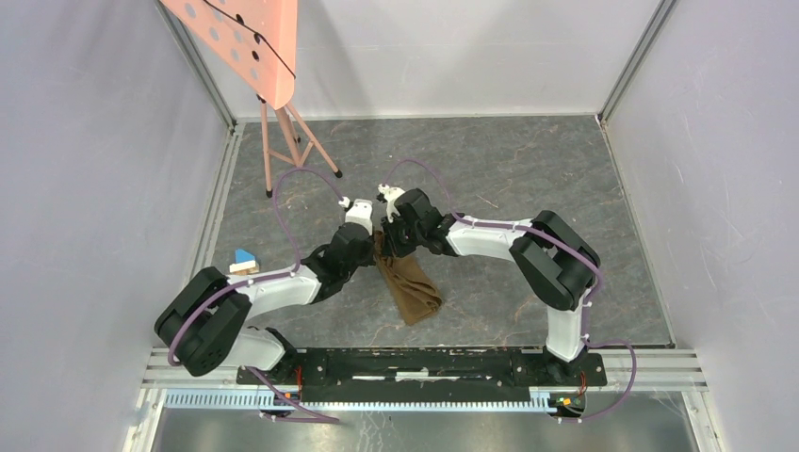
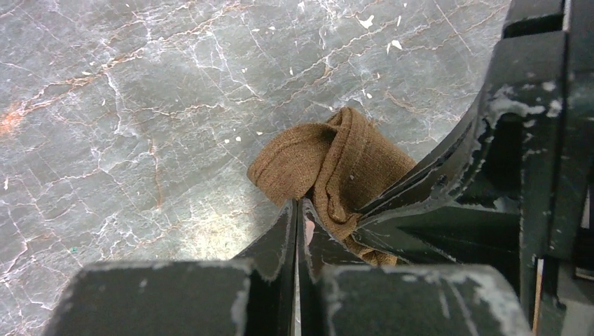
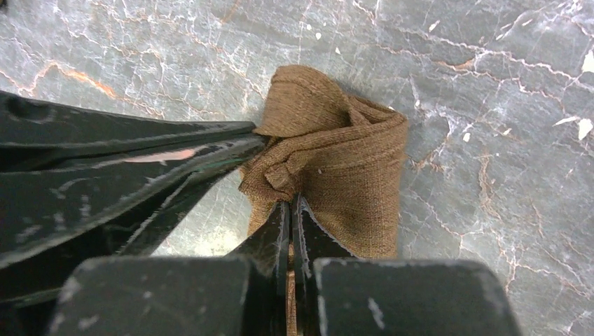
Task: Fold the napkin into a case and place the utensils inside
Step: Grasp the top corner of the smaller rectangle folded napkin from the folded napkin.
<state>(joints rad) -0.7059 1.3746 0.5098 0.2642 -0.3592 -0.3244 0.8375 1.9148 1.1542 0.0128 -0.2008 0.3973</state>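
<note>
Napkin (image 1: 410,282) crumpled on marble table (image 1: 528,179), left pincer (image 2: 298,204) and right pincer (image 3: 291,204) both clamped on its far end

**Robotics laboratory test cell.** A grey marble-patterned tabletop (image 1: 528,169) is boxed in on three sides by plain pale wall panels (image 1: 85,141) set in bare metal corner posts (image 1: 629,58). A left arm (image 1: 273,287) and a right arm (image 1: 490,235), both trailing purple cables (image 1: 275,200), are bolted to a black base bar (image 1: 424,363) on ribbed aluminium rails (image 1: 660,367) at the near edge. A pink perforated board (image 1: 247,42) on a tripod (image 1: 283,141) stands in the far left corner.
</note>
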